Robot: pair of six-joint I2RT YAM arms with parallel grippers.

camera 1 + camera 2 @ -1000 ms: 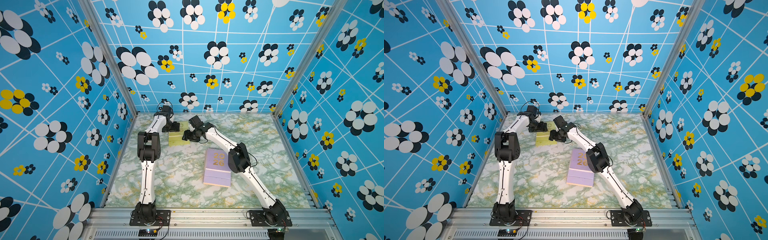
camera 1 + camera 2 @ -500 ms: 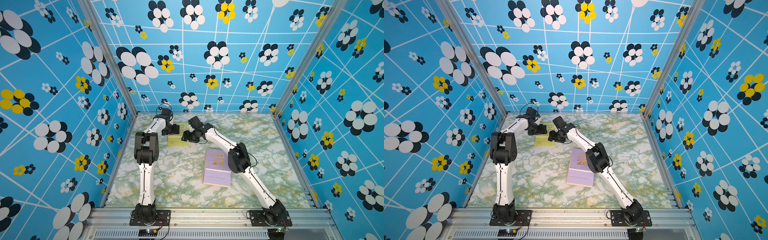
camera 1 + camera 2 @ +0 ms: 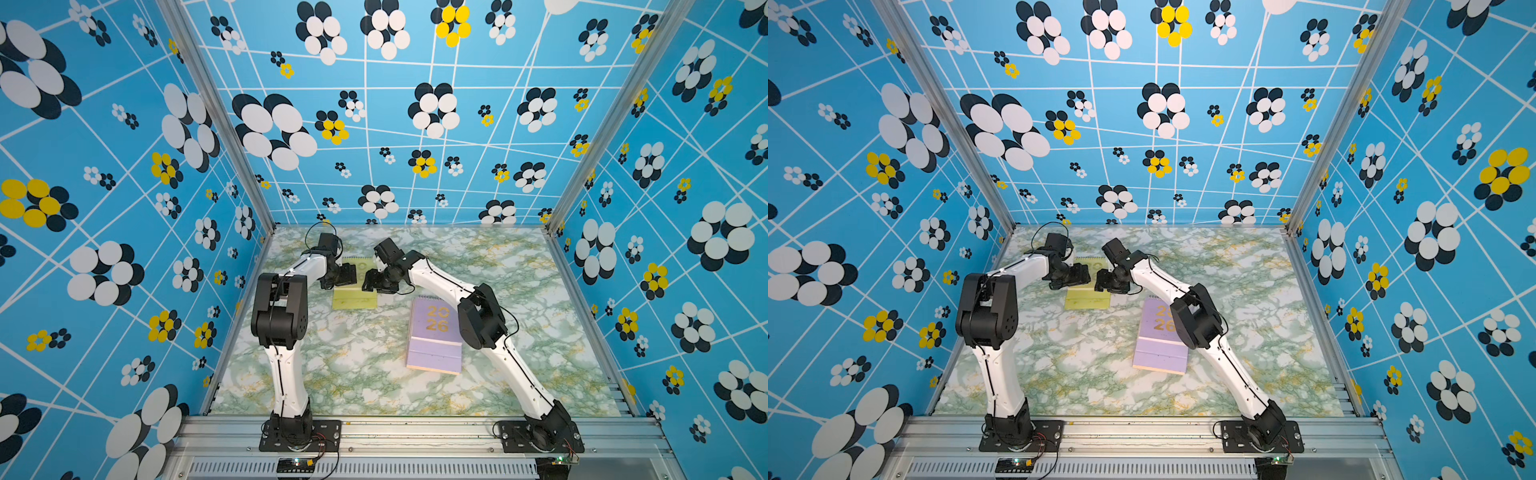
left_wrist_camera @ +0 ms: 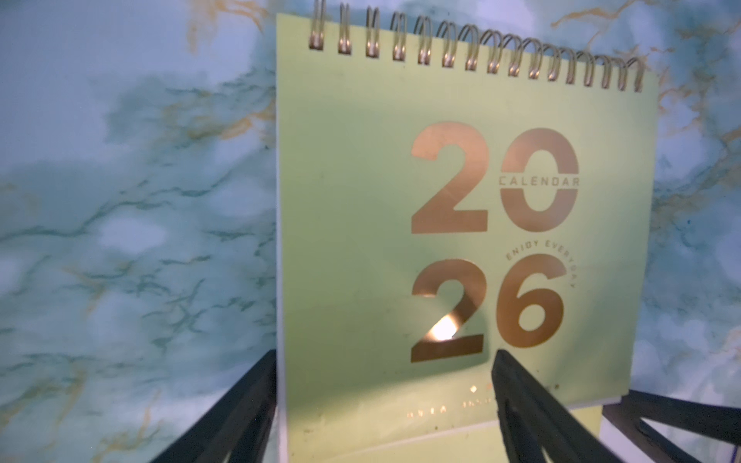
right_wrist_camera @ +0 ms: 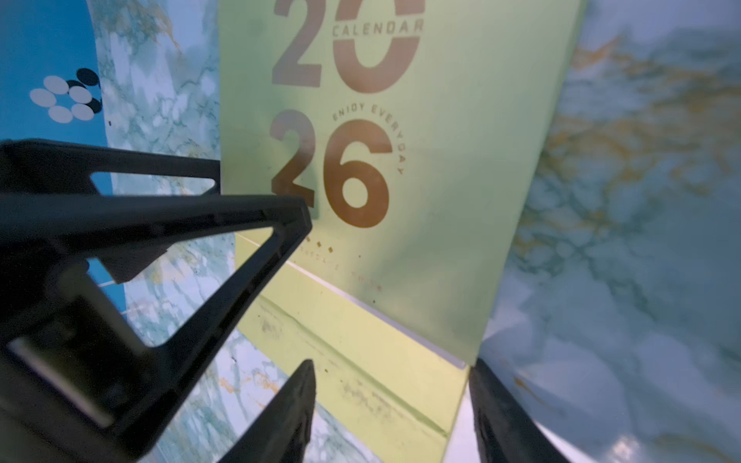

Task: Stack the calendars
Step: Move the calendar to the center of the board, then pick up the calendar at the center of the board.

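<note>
A yellow-green calendar point(image 3: 354, 300) point(image 3: 1087, 300) lies flat at the back left of the marbled table, its gold "2026" cover point(image 4: 361, 200) facing up. My left gripper point(image 3: 348, 275) point(image 4: 385, 352) is open at its left side, with one finger point(image 4: 248, 401) beside the edge and the other over the cover. My right gripper point(image 3: 371, 282) point(image 5: 392, 362) is open at the right side, straddling a corner of the yellow-green calendar point(image 5: 461, 160). A lilac calendar point(image 3: 434, 349) point(image 3: 1160, 353) lies mid-table, with a peach edge under its near side.
The right arm's elbow point(image 3: 482, 322) hangs over the lilac calendar's right edge. The left arm's elbow point(image 3: 280, 311) stands near the left wall. Patterned blue walls point(image 3: 124, 249) close in three sides, and an aluminium rail point(image 3: 415, 432) runs along the front.
Both grippers have come toward the front of the table, and the yellow-green calendar has slid nearer with them. The left arm's elbow has risen. The lilac calendar has not moved.
</note>
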